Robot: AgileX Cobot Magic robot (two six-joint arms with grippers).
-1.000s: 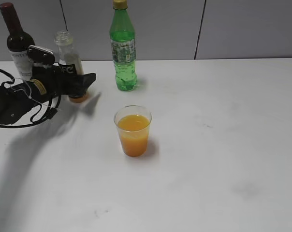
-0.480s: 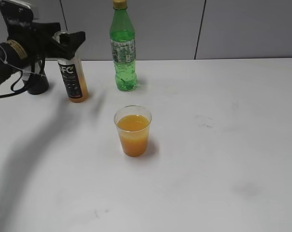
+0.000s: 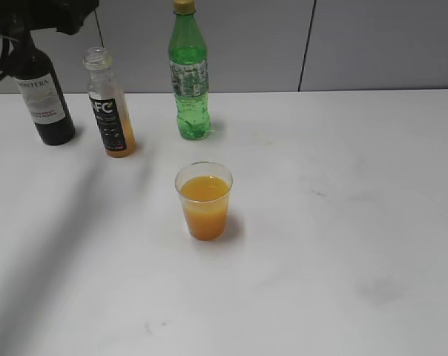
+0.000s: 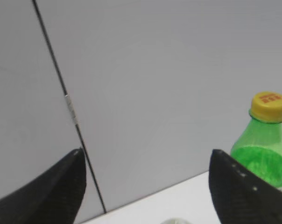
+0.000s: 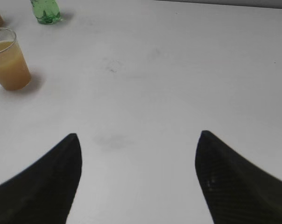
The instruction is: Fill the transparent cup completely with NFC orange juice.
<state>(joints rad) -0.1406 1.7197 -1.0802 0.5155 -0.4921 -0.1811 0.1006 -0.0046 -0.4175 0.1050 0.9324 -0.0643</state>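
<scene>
A clear plastic cup (image 3: pixel 203 200) stands near the middle of a white table (image 3: pixel 343 222), orange juice (image 3: pixel 204 189) filling it to a level a little short of the rim. Behind it, toward the back left, the uncapped juice bottle (image 3: pixel 109 104) with its black label stands upright with only a shallow layer of juice left at the bottom, set between a dark wine bottle (image 3: pixel 44 100) and a capped green soda bottle (image 3: pixel 188 70). The cup stands well apart from all three.

The left gripper (image 4: pixel 145 186), seen in its own wrist view, hangs with its fingers spread wide and nothing between them, raised to about the height of the soda bottle's yellow cap (image 4: pixel 270 105) and facing the grey wall. The right gripper (image 5: pixel 138 179) hovers over bare table right of the cup, likewise spread and empty.

The cup looks thin-walled and light, so a hard squeeze would likely buckle it and slop the juice; a soft grip around the mid-wall would suit best. The bottle appears stiffer and nearly empty, hence light and easy to tip; its labelled body offers the surest hold.
</scene>
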